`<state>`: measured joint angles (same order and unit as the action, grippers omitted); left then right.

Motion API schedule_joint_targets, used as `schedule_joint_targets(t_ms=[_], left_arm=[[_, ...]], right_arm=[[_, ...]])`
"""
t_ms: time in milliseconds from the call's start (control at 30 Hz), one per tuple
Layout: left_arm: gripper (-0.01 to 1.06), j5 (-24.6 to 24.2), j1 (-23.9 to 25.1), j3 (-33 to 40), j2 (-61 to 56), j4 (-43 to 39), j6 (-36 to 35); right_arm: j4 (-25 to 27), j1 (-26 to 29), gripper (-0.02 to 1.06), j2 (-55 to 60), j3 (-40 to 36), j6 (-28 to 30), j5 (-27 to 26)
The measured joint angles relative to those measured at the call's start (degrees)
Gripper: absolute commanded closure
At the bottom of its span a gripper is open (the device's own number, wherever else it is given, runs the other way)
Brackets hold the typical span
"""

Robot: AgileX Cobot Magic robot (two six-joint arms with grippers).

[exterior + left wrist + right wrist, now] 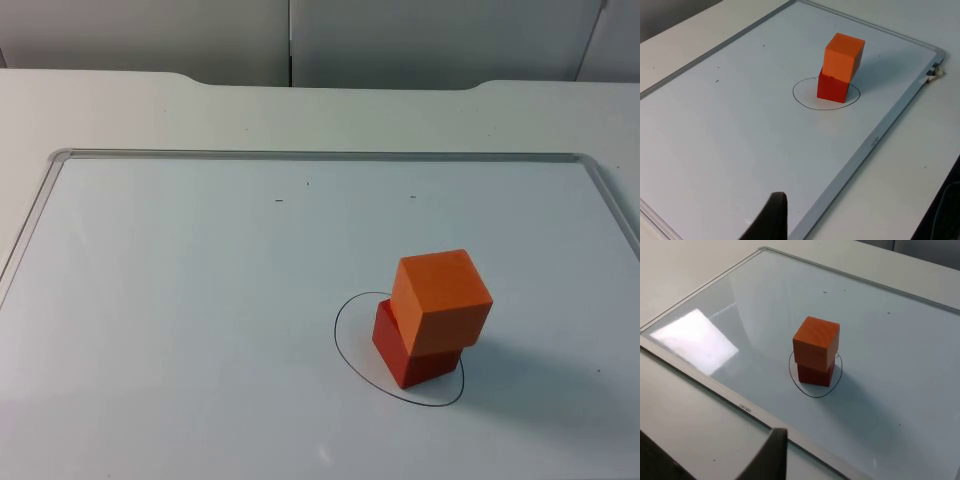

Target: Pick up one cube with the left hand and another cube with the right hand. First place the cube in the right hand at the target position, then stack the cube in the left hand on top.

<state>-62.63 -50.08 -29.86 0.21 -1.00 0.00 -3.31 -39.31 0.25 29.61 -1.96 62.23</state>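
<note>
Orange cube point(441, 299) sits stacked on red cube point(412, 352), touched by no hand.

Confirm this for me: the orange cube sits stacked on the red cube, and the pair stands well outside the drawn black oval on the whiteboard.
Not quite. The orange cube does sit stacked on the red cube, slightly askew, but the pair stands inside the drawn black oval on the whiteboard, not outside it. The top view shows the outline running around the red cube's base.
</note>
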Motion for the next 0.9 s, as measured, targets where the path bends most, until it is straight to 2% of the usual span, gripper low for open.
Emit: schedule_joint_targets(t_ms=[500,633,667,800,833,900], left_arm=[[0.00,0.00,0.00,0.00,0.00,0.00,0.00],[0.00,0.00,0.00,0.00,0.00,0.00,0.00],[0.00,0.00,0.00,0.00,0.00,0.00,0.00],[0.00,0.00,0.00,0.00,0.00,0.00,0.00],[0.00,0.00,0.00,0.00,0.00,0.00,0.00],[0.00,0.00,0.00,0.00,0.00,0.00,0.00]], right_arm=[[0.23,0.77,0.00,0.00,0.00,-0.10,0.00],[0.23,8.41,0.00,0.00,0.00,-0.10,0.00],[0.23,8.41,0.00,0.00,0.00,-0.10,0.00],[0.27,19.34,0.00,0.00,0.00,-0.10,0.00],[0.27,19.34,0.00,0.00,0.00,-0.10,0.00],[0.27,24.50,0.00,0.00,0.00,-0.10,0.00]])
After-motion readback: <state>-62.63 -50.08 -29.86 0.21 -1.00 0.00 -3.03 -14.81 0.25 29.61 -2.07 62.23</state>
